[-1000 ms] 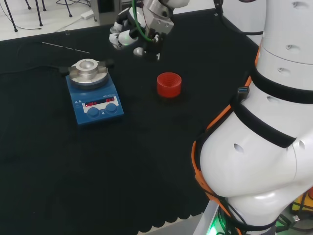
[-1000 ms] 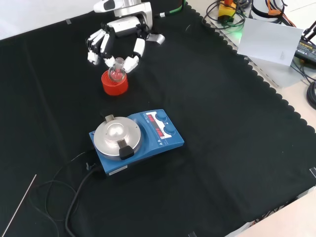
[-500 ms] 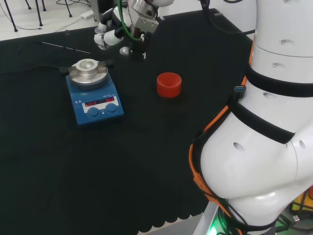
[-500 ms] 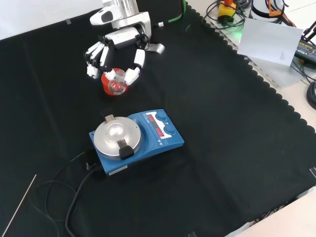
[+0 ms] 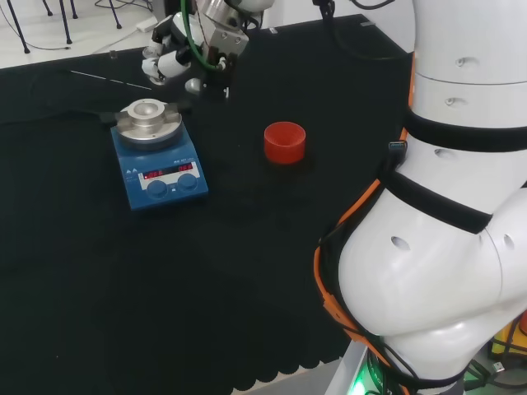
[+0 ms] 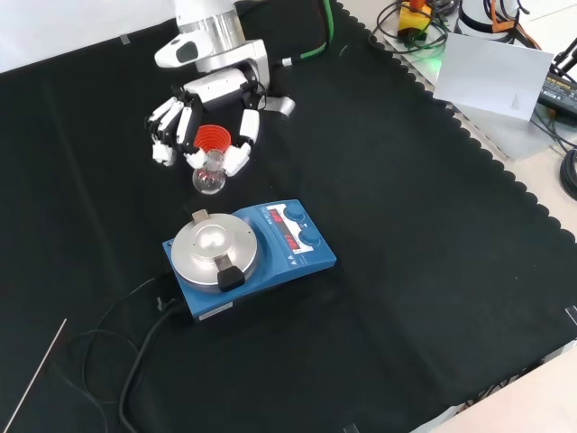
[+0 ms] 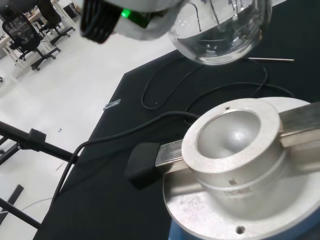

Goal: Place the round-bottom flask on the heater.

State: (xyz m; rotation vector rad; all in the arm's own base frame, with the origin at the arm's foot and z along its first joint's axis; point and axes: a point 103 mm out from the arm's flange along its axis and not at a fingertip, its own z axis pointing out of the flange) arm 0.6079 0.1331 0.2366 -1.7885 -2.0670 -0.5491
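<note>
- The hand [image 6: 203, 117], fingers curled round the round-bottom flask [image 6: 209, 178], had carried it off the red stand [image 5: 285, 141] toward frame centre.
- It hung just short of the heater [image 6: 216, 249]; lowering into the bowl remained.

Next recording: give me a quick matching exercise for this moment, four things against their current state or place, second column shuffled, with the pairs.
Things
1. round-bottom flask
2. red ribbed stand
3. heater
4. hand

States
A. blue base, bare metal bowl on top
B. fingers curled around the glass neck
C. on the cloth with nothing on it
D. held in the air, near the metal bowl

Pairs: 1-D, 2-C, 3-A, 4-B
</note>
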